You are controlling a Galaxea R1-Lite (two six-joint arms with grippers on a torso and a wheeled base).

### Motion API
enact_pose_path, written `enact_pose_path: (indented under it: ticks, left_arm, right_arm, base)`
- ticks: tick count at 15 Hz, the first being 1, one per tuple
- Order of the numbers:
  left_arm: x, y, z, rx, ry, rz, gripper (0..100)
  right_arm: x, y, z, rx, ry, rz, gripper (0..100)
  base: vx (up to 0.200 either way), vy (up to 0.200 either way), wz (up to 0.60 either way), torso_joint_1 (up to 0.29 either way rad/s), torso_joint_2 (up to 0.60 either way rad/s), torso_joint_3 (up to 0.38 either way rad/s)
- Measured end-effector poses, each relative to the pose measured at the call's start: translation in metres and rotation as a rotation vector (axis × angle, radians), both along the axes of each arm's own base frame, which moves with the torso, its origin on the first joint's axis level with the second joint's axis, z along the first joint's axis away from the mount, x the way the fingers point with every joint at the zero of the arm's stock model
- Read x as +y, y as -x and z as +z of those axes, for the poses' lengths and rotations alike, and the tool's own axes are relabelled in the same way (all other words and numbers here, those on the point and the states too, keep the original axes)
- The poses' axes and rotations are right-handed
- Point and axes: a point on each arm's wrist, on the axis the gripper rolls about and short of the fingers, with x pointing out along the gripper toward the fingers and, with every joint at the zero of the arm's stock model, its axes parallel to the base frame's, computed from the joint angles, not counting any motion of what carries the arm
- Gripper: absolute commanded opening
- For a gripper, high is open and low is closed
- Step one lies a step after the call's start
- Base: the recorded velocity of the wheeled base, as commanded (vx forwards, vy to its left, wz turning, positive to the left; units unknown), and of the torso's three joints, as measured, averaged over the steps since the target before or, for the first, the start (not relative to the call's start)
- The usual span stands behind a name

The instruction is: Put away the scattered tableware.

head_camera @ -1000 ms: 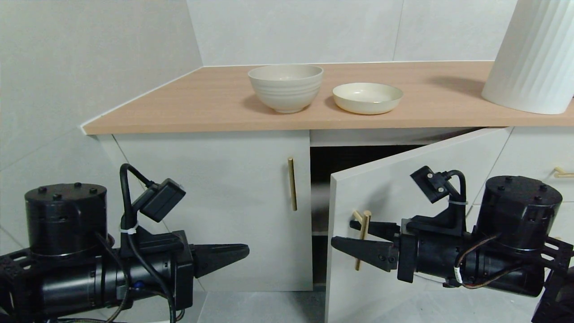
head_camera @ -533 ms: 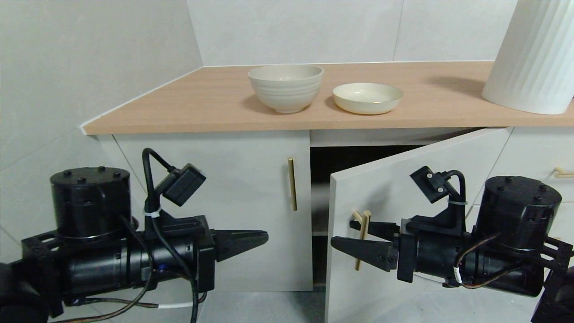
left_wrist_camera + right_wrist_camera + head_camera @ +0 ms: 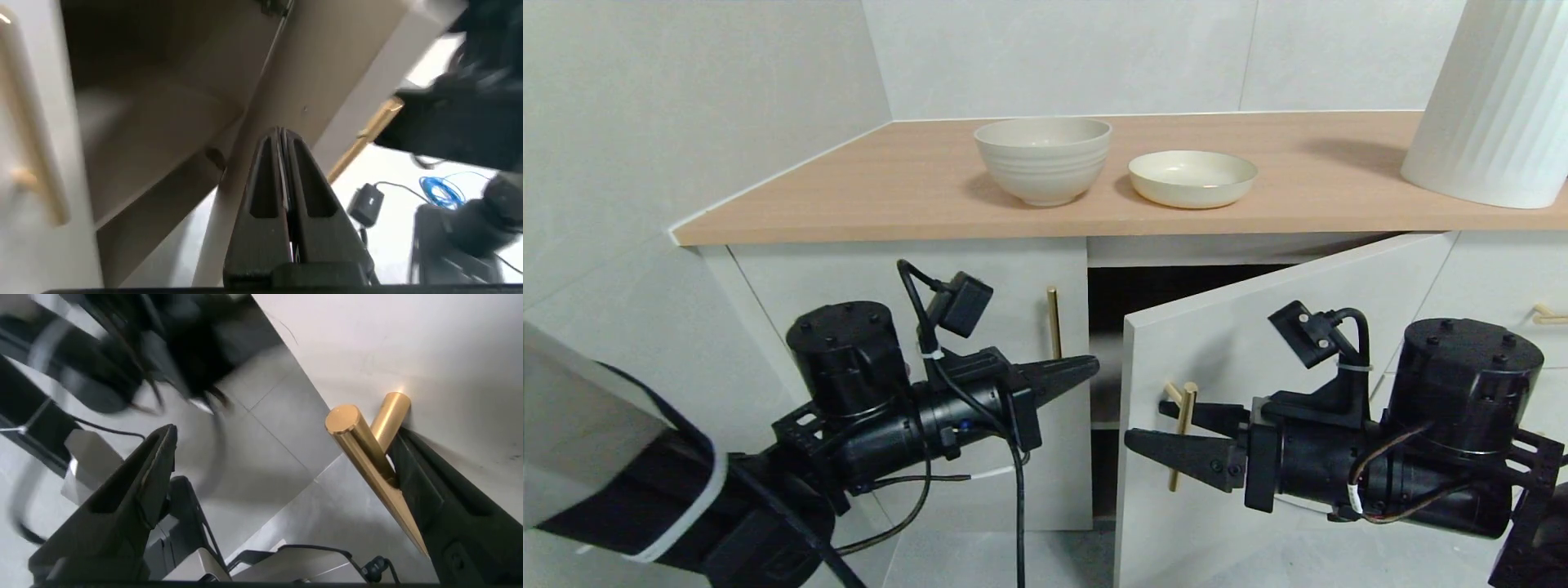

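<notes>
Head view: the bowl (image 3: pixel 1043 159) and the shallow dish (image 3: pixel 1192 177) sit on the tabletop (image 3: pixel 890 196), above a half-open cabinet door (image 3: pixel 1282 318). The right tool (image 3: pixel 1147 425) is spread wide astride the brass handle (image 3: pixel 1183 425), not clamping. The left tool (image 3: pixel 1082 371), pinched closed, points at the gap. The door probably wants swinging fully wide along its arc before any crockery is lifted.
</notes>
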Motion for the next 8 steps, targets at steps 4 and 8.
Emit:
enact_pose_path:
  ticks: [4,8]
  left_arm:
    - [-0.030,-0.004,-0.030,0.003,0.008,-0.024,0]
    - [-0.047,-0.003,-0.044,-0.008,0.017,-0.037,0]
  right_arm:
    - [0.000,0.000,0.000,-0.001,0.000,-0.002,100]
    - [-0.002,0.001,-0.003,-0.009,0.015,0.001,100]
  base:
    - [0.000,0.000,0.00,0.000,0.00,0.000]
    - [0.000,0.000,0.00,0.000,0.00,0.000]
